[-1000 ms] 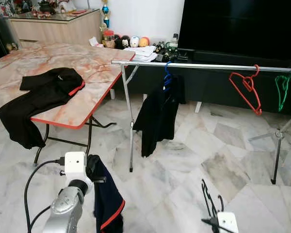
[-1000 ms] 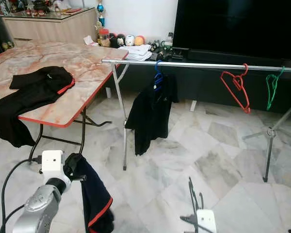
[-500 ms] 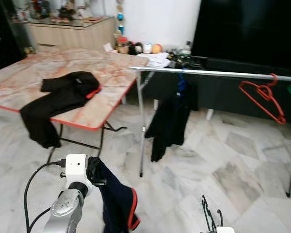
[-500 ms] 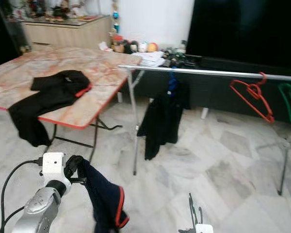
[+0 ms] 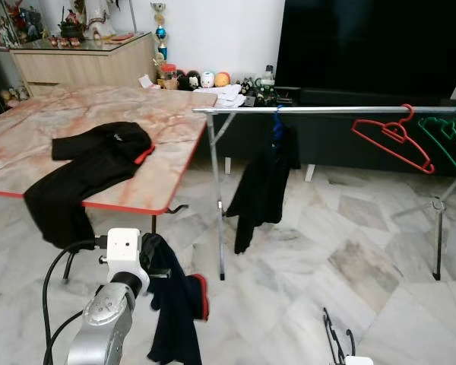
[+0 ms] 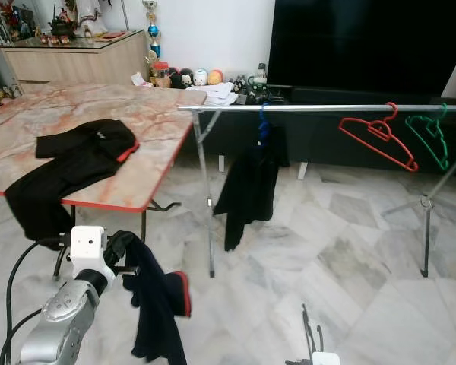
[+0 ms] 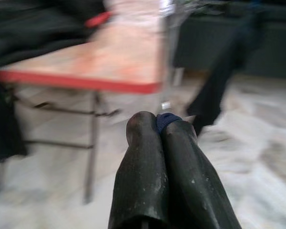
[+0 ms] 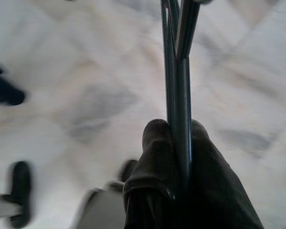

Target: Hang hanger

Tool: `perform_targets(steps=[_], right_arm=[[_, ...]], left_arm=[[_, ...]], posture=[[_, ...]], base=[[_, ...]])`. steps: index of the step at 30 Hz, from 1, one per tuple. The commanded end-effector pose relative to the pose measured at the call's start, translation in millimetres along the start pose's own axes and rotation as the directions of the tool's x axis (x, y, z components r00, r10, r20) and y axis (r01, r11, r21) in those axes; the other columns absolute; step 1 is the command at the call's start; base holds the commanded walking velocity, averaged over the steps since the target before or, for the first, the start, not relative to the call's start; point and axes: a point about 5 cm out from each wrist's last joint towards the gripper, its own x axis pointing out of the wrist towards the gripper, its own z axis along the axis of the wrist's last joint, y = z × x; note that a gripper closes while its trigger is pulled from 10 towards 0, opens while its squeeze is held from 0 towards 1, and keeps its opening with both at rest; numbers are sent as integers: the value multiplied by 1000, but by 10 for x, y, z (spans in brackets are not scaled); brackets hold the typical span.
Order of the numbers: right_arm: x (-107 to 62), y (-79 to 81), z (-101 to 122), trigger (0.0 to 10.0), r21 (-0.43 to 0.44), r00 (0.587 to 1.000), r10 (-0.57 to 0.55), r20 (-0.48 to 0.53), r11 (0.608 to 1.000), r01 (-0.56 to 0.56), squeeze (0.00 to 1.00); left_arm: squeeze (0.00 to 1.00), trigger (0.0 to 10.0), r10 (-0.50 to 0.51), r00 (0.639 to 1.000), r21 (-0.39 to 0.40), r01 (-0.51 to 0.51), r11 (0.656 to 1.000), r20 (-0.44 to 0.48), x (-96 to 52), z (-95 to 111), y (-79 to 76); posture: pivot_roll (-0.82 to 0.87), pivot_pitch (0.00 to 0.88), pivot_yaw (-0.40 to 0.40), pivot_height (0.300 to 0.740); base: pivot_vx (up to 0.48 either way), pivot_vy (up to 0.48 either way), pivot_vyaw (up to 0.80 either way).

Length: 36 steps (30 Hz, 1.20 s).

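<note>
While the view is swinging back square to the rail (image 5: 319, 110), the left end effector (image 7: 161, 125) is pinching a garment (image 5: 175, 304) and the right end effector (image 8: 174, 131) is clamping a hanger (image 8: 177, 57), both awaiting hanging

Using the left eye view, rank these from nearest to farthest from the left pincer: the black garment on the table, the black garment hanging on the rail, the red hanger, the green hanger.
From the left pincer:
1. Black garment on the table, ahead to its left.
2. Black garment hanging on the rail, ahead to the right.
3. Red hanger, farther right along the rail.
4. Green hanger, at the rail's far right.
</note>
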Motion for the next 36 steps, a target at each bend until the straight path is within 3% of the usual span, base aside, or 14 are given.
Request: perform_targets(steps=[1, 14, 36], right_arm=[[9, 32, 36, 10000, -3, 1000, 12, 8, 1000, -12, 0], [-2, -25, -22, 10000, -36, 1000, 9, -22, 999, -10, 0], [21, 52, 62, 10000, -26, 1000, 6, -9, 1000, -7, 0]], left_arm=[[0, 10000, 7, 999, 5, -8, 1000, 43, 21, 126, 28], [0, 10000, 30, 997, 17, -31, 999, 70, 33, 214, 96], [0, 10000, 42, 984, -29, -38, 999, 175, 15, 413, 85]], posture=[[94, 0, 16, 740], [100, 4, 7, 740], [103, 2, 9, 740]], base=[[0, 480, 0], [0, 480, 0], [0, 0, 0]])
